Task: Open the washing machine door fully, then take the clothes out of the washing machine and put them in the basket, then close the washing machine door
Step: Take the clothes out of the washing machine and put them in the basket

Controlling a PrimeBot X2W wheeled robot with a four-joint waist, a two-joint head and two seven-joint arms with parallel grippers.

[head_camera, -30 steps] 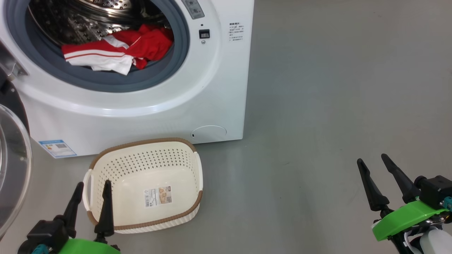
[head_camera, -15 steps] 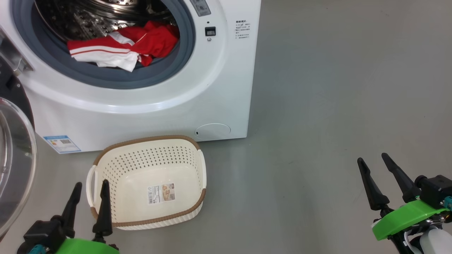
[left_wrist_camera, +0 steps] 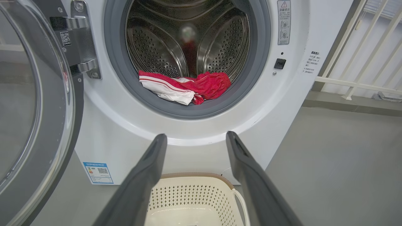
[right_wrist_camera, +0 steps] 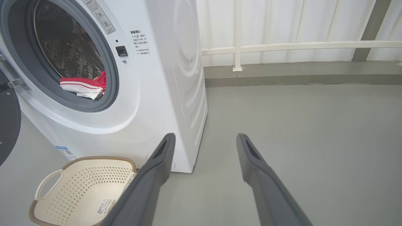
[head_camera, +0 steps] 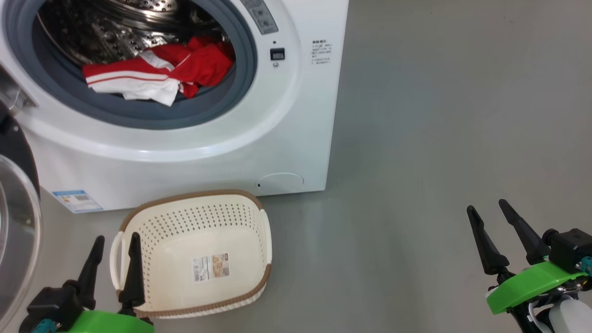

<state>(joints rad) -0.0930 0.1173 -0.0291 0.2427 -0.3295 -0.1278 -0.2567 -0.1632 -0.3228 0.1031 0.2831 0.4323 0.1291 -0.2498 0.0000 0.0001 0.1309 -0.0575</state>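
Two grippers (head_camera: pixel 117 237) (head_camera: pixel 486 206) spread, clothes (head_camera: pixel 185 64) in washing machine (head_camera: pixel 185 171), basket (head_camera: pixel 194 217) nearby

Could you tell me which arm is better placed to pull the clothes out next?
Likely left: its open jaws aim at the clothes in the washing machine; the right jaws face floor beside it.

I count one washing machine (head_camera: pixel 194 152) at the far left, one door (head_camera: pixel 16 240) on it, one basket (head_camera: pixel 194 217) near me, one heap of clothes (head_camera: pixel 157 74) that I cannot split into pieces, and my two tools: left gripper (head_camera: pixel 117 237) and right gripper (head_camera: pixel 486 206).
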